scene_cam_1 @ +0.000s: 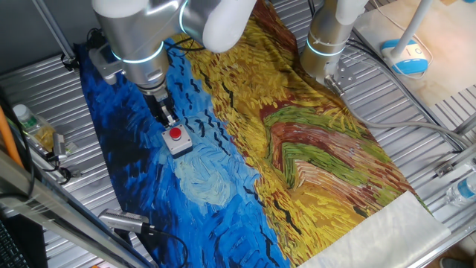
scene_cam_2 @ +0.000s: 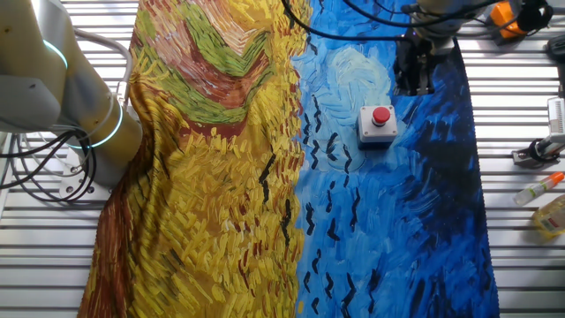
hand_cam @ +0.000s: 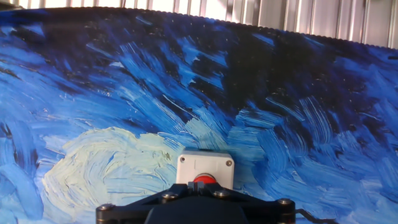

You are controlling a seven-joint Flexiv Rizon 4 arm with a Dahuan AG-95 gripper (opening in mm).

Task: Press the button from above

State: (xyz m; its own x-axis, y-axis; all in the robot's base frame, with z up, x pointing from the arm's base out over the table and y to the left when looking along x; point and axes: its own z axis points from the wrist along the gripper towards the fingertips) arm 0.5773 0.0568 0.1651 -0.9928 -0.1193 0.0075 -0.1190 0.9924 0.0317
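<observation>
Misalignment is your risk: the end effector (scene_cam_1: 168, 117), whose fingers are closed, hangs at 11 o'clock of the small round red push-button on its light grey square box (scene_cam_1: 176, 139), so descending could strike the box edge.

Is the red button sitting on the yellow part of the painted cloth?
No, the button on its grey box rests on the blue part of the cloth, well clear of the yellow area.

Button (scene_cam_1: 175, 135): red cap on light grey box base. Cloth (scene_cam_2: 221, 221): painted brushstroke print, swirling blues with a pale patch on one half, yellow, green and rust on the other, black dashes.
</observation>
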